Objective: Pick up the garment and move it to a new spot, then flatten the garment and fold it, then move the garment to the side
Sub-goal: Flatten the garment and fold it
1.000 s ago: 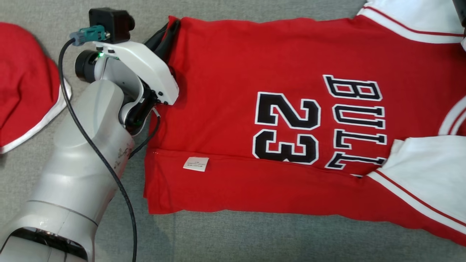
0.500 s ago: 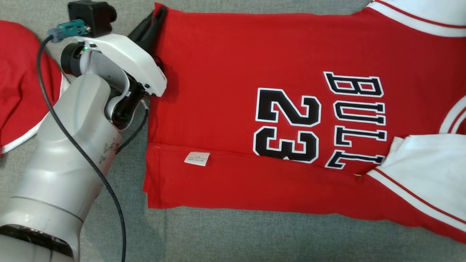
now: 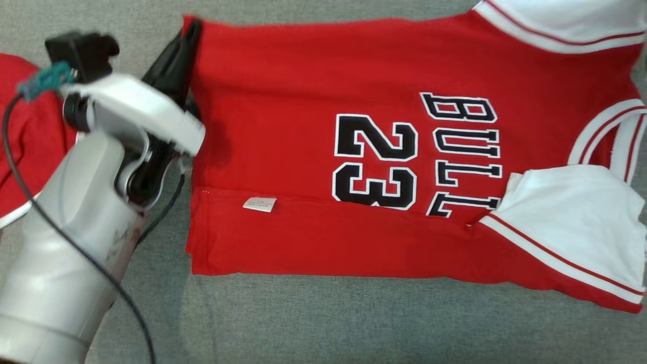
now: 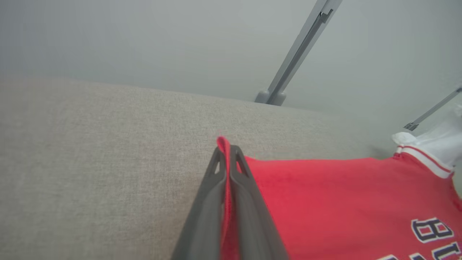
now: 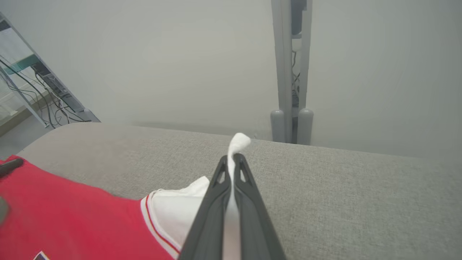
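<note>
left claw clenched on garment hem corner, upper left of head frame; right claw clenched on its white sleeve. garment lies part-folded across grey table; far corners gripped, apparently for folding over.

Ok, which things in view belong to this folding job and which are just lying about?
Job: red jersey; left gripper, shut on its red corner; right gripper, shut on its white sleeve edge.
Lying about: second red garment at far left; grey metal posts behind.
</note>
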Robot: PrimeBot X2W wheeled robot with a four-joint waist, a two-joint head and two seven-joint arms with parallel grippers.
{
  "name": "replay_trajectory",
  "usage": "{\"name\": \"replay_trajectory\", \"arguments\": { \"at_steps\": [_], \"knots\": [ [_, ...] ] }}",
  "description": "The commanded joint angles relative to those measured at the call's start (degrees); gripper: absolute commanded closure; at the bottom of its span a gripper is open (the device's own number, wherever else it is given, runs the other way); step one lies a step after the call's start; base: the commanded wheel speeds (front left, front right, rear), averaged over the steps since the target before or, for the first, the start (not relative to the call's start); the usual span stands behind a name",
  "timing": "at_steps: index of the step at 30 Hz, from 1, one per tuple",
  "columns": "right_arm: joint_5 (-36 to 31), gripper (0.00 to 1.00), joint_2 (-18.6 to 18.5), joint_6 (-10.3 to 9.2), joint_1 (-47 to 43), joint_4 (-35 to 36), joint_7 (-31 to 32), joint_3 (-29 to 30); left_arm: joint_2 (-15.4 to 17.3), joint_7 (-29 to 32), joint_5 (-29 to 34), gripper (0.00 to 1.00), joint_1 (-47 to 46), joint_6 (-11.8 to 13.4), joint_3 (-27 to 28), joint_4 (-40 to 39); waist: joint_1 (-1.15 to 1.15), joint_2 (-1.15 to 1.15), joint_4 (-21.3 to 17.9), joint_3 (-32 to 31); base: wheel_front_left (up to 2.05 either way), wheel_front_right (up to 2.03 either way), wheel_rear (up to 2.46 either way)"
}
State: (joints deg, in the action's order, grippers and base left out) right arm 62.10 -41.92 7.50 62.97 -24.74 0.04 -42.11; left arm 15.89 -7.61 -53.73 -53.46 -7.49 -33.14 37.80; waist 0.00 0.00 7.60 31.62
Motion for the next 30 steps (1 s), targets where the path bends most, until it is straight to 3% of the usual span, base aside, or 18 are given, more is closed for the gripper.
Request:
{"name": "replay_trajectory", "arguments": {
  "at_steps": [1, 6, 12, 18, 24, 26, 27, 28, 29, 30],
  "knots": [
    [1.5, 1.0, -1.6, -0.02, -3.8, 3.2, -1.7, -0.2, 1.9, -0.1, -0.9, 1.0, 2.9, 0.1, 0.7, -1.7, 0.0, 0.0, -0.8, -0.8, 0.0, 0.0, 0.0],
    [5.6, 1.0, -4.6, -0.01, -16.4, 14.4, -7.2, 1.3, 5.1, 0.0, -4.1, 1.0, 11.9, 1.2, 2.4, -9.5, 0.0, 0.0, -2.3, -2.5, 0.0, 0.0, 0.0],
    [7.7, 1.0, -7.0, -0.02, -32.2, 25.6, -13.6, 6.9, 9.5, 0.4, -6.4, 1.0, 21.2, 4.5, 4.6, -19.3, 0.0, 0.0, -4.3, -3.5, 0.0, 0.0, 0.0],
    [7.7, 1.0, -3.7, -0.01, -47.0, 32.1, -15.2, 14.8, 11.9, 0.5, -8.8, 1.0, 27.6, 7.6, 6.5, -26.0, 0.0, 0.0, -6.3, -3.9, 0.0, 0.0, 0.0],
    [5.1, 1.0, 2.9, -0.01, -54.5, 30.7, -15.3, 16.7, 12.0, 1.4, -10.7, 1.0, 31.9, 9.2, 6.8, -27.1, 0.0, 0.0, -7.7, -4.2, 0.0, 0.0, 0.0],
    [2.3, 1.0, 3.7, -0.02, -55.0, 28.3, -15.0, 17.0, 11.9, 1.5, -10.8, 0.84, 32.9, 9.9, 6.4, -26.8, 0.0, 0.0, -8.0, -4.3, 0.0, 0.0, 0.0],
    [2.3, 1.0, 3.7, -0.02, -55.0, 28.3, -15.0, 17.0, 11.9, 1.5, -10.8, 0.84, 32.9, 9.9, 6.4, -26.8, 0.0, 0.0, -8.0, -4.3, 0.0, 0.0, 0.0],
    [1.8, 0.62, 5.1, -0.01, -54.8, 27.8, -15.0, 17.0, 11.8, 1.2, -10.4, 0.15, 33.3, 10.4, 6.3, -26.6, 0.0, 0.0, -8.1, -4.4, 0.0, 0.0, 0.0],
    [0.8, 0.37, 6.4, 0.0, -54.6, 27.0, -15.1, 17.1, 11.7, 0.9, -10.0, 0.0, 33.5, 10.8, 6.3, -26.5, 0.0, 0.0, -8.2, -4.5, 0.0, 0.0, 0.0],
    [-0.7, 0.0, 6.9, -0.01, -54.3, 25.8, -15.1, 17.7, 11.7, 0.4, -9.2, 0.0, 33.6, 11.5, 6.1, -26.3, 0.0, 0.0, -8.2, -4.6, 0.0, 0.0, 0.0]
  ]
}}
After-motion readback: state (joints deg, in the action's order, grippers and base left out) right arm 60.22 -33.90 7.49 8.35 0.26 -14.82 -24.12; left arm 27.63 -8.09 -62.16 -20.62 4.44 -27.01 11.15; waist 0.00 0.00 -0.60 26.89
